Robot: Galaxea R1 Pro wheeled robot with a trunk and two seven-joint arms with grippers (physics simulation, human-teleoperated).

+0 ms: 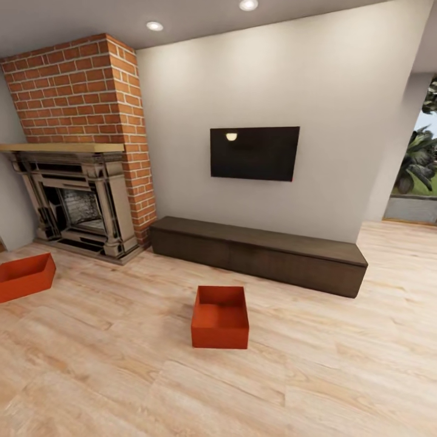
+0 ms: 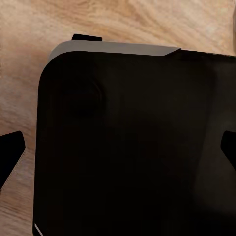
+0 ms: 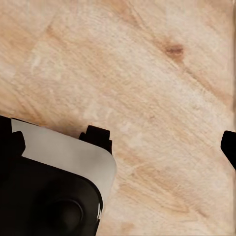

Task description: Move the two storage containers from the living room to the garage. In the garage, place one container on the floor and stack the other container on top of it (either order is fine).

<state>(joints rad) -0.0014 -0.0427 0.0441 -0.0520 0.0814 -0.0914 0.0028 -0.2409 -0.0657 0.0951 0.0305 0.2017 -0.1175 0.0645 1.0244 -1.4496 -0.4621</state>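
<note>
Two storage containers (image 1: 220, 317) in head view

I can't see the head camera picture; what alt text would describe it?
Two open orange-red storage containers sit on a light wood-plank floor, one mid-room, one at the left edge. Behind: a brick fireplace, a low dark cabinet, a wall-mounted TV.

Light wood-plank floor (image 1: 340, 370): two orange-red bins (image 1: 220, 317) (image 1: 24, 276) well apart; dark cabinet (image 1: 258, 254).
</note>
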